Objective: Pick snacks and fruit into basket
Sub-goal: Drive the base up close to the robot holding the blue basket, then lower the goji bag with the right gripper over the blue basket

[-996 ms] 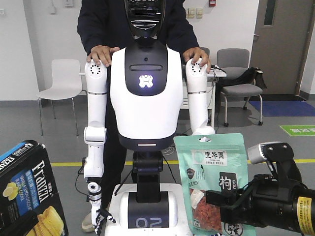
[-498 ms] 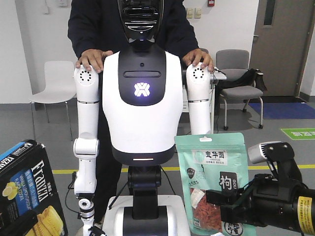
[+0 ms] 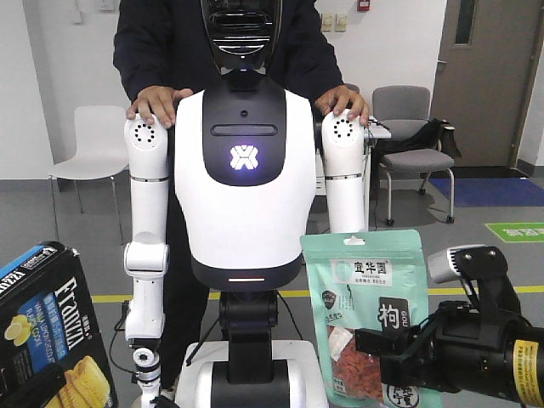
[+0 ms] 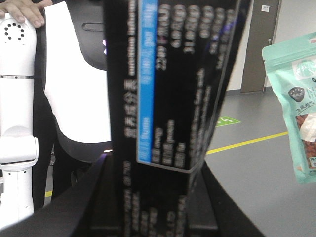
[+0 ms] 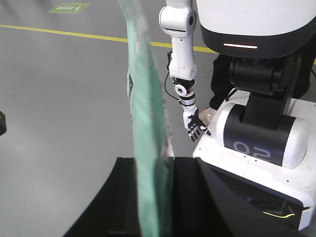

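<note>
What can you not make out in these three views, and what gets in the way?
Basket: in no view.
Franzzi box: front view, cut by left and bottom edges; left wrist view, print blurred.
Mint-green pouch: lower label hidden by right end effector; right wrist view, edge-on.

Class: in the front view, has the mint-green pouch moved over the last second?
No. The mint-green pouch, held in the right gripper, keeps its place against the green floor sign and the door behind it.
</note>
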